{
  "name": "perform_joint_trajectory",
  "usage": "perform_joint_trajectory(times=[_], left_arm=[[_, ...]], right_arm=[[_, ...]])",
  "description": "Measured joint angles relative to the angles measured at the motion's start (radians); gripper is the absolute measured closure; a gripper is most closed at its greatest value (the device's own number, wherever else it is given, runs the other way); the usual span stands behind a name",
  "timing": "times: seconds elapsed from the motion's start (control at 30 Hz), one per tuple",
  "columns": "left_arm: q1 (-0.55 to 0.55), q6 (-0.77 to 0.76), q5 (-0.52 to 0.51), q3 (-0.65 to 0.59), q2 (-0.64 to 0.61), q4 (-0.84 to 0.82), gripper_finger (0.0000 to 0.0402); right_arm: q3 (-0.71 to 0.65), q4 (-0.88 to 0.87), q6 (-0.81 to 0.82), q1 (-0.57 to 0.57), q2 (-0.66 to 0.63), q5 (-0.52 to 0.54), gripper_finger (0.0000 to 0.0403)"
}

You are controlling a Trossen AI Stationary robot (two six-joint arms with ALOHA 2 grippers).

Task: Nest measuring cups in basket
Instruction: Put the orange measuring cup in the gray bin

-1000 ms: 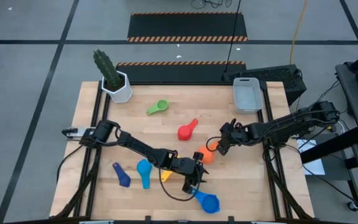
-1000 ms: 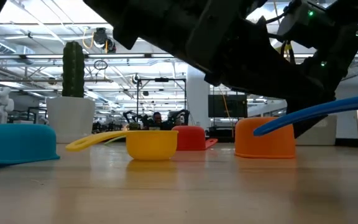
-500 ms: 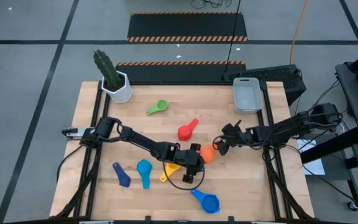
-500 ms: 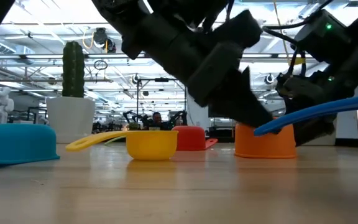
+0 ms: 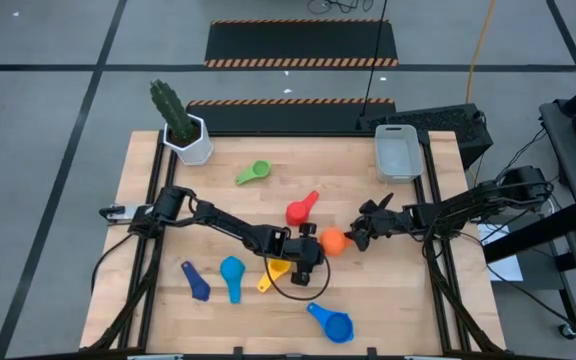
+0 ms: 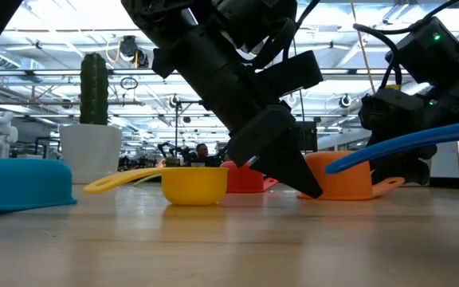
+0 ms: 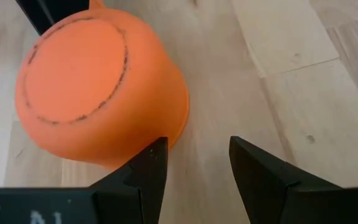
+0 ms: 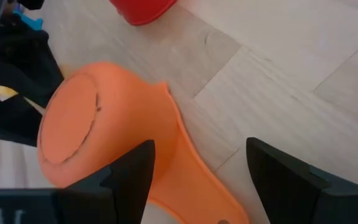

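Orange cup (image 5: 333, 241) upside down between both arms' open jaws.

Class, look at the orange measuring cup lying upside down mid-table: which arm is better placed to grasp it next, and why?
Probably the right. The right gripper is open with the orange cup's handle lying between its fingers, and the basket sits on its side. The left gripper is open beside the bowl only.

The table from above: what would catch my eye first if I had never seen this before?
Probably the two dark arms meeting at the middle of the table, where the left pincer and right pincer, both open, close in on an upside-down orange cup from either side. Bright cups lie scattered around, red, green and blue, with an empty basket at the far right corner.
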Motion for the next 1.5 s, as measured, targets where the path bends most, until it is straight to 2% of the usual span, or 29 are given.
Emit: perform_joint_trajectory(times=[0.23, 0.6, 0.97, 1.5], left_arm=[[-0.009, -0.004, -0.004, 0.000, 0.000, 0.000, 0.0225], [-0.031, -0.018, -0.004, 0.000, 0.000, 0.004, 0.0225], [-0.047, -0.003, -0.004, 0.000, 0.000, 0.003, 0.0225], [-0.037, -0.003, -0.005, 0.000, 0.000, 0.012, 0.0225]], right_arm=[[0.000, -0.050, 0.036, 0.001, -0.037, -0.020, 0.0156], [-0.001, -0.382, 0.157, 0.004, -0.214, -0.043, 0.0156], [-0.001, -0.462, 0.239, 0.073, -0.224, -0.108, 0.0156], [-0.026, -0.373, 0.253, 0.109, -0.224, -0.042, 0.0162]])
